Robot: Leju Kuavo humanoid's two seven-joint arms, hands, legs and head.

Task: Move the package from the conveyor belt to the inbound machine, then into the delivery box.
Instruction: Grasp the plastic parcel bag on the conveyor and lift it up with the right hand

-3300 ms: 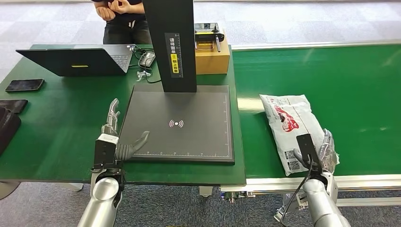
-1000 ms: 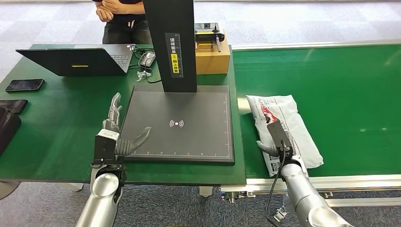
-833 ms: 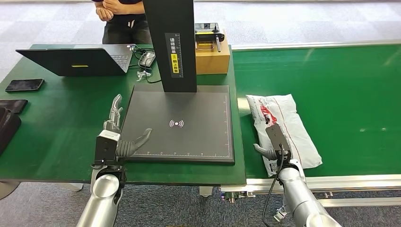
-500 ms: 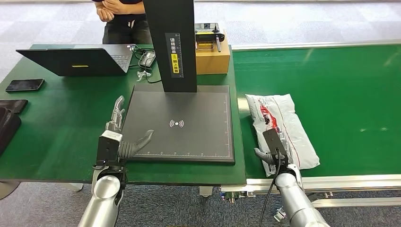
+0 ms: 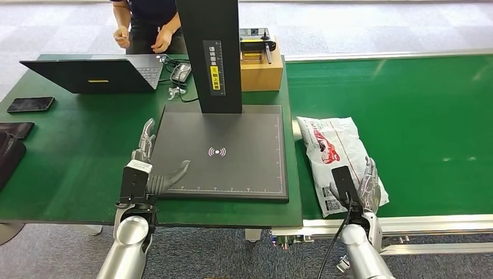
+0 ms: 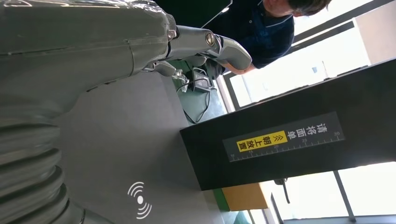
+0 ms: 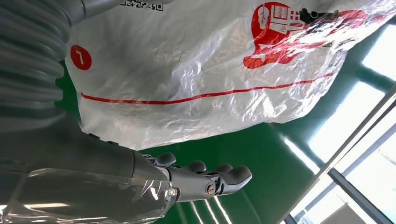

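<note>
The white package [image 5: 335, 160] is lying flat on the green conveyor belt [image 5: 418, 116], just right of the black inbound machine [image 5: 224, 151], long axis running away from the robot. The right hand [image 5: 365, 187] is moving at its near end, fingers apart. The left hand [image 5: 152, 168] is hovering at the machine's left edge, fingers spread, empty.

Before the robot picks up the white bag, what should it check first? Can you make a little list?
1. Package lying flat on the belt: ok.
2. Right hand at the package's near end, fingers apart, not gripping yet: ok.
3. Fingers alongside the package's edge; whether they touch it: cannot tell.
4. Scanner pad bare, ready for the package: ok.
5. Left hand sits at the pad's near left corner, leaving the pad's centre clear: ok.
6. Person stands beyond the far side of the table, away from the arms: ok.
</note>
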